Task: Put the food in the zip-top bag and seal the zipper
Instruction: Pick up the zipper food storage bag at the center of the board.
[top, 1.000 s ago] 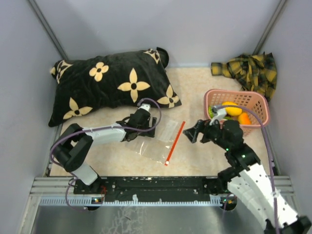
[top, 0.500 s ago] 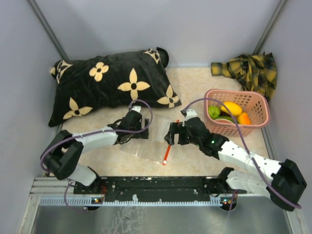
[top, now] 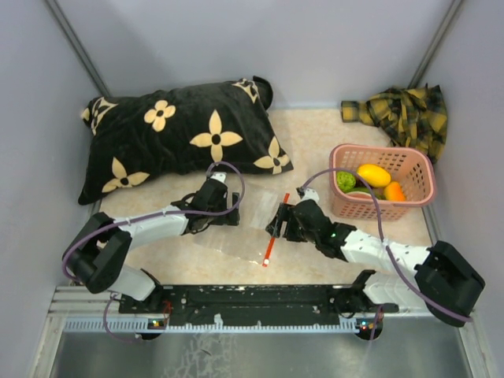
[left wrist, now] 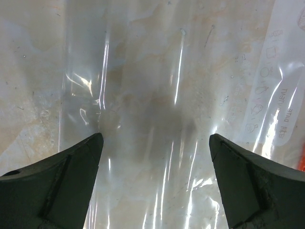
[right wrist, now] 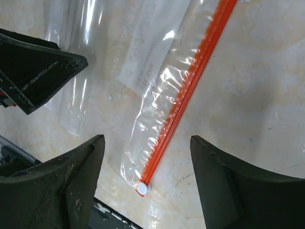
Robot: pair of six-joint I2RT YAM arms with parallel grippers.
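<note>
The clear zip-top bag (top: 240, 230) lies flat on the table between the arms. Its red-orange zipper (top: 276, 228) runs along the right edge, with a white slider (right wrist: 142, 188) at the near end. My left gripper (top: 227, 211) is open low over the bag's left part (left wrist: 157, 71). My right gripper (top: 277, 224) is open and straddles the zipper (right wrist: 190, 90) just above the slider. The food lies in the pink basket (top: 340, 157): a yellow mango piece (top: 373, 174), an orange piece (top: 394, 191) and a bumpy green ball (top: 345, 181).
A black pillow with tan flowers (top: 181, 134) lies at the back left. A yellow plaid cloth (top: 402, 110) is bunched at the back right, behind the basket. The black base rail (top: 236, 303) runs along the near edge. Grey walls close in both sides.
My right arm has swung left from beside the basket to the bag's zipper. My left gripper has shifted slightly left, and the bag with it.
</note>
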